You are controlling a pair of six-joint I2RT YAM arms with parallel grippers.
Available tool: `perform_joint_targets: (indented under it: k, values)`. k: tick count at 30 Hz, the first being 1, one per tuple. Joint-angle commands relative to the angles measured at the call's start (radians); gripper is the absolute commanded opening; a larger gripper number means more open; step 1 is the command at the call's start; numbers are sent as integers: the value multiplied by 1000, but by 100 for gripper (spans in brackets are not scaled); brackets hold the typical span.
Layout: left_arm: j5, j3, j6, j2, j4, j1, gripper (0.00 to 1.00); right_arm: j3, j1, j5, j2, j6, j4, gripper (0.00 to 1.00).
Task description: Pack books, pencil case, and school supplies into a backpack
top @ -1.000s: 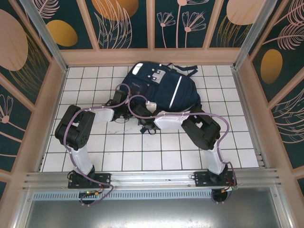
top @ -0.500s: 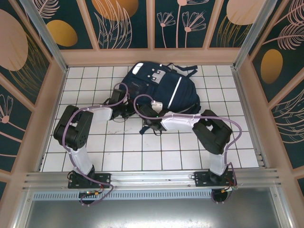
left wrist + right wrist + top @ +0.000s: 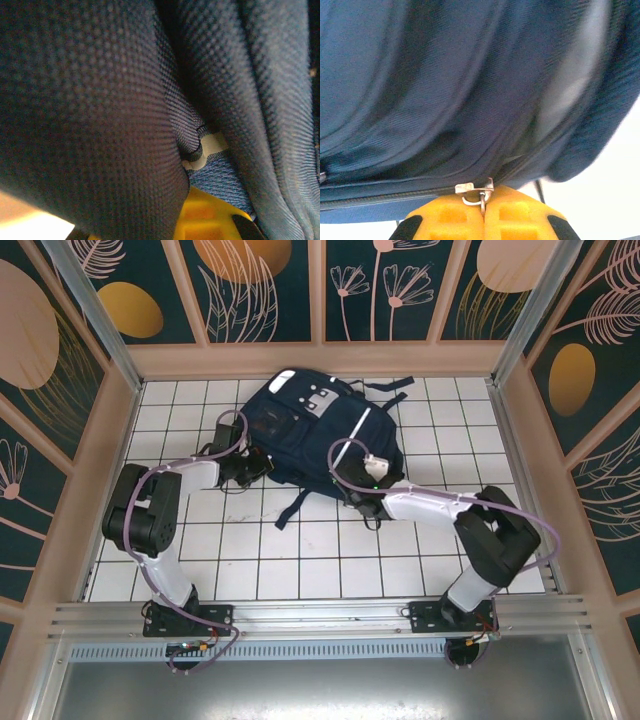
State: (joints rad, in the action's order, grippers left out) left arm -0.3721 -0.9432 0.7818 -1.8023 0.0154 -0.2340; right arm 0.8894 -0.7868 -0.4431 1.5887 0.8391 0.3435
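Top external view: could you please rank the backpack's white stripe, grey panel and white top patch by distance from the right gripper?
1. White stripe, just beyond the right gripper.
2. Grey panel, farther up-left.
3. White top patch, backpack's far end.

White-and-black arms (image 3: 165,575), purple cables (image 3: 336,452) alongside, yellow end effector fingers (image 3: 455,220).

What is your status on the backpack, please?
Left gripper shut on backpack fabric. Right gripper shut on zipper pull. Strap trails on tiles between arms.
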Motion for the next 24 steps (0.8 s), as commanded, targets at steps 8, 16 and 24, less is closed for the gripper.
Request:
perform_joint_targets:
  k: [8, 16, 24]
  values:
    - [201, -99, -76, 14, -126, 121, 9, -51, 121, -49, -124, -176, 40, 0]
    - [98, -37, 30, 145, -137, 72, 62, -17, 108, 30, -117, -213, -9, 0]
    - [213, 11, 220, 230, -216, -162, 63, -18, 109, 89, -135, -258, -47, 0]
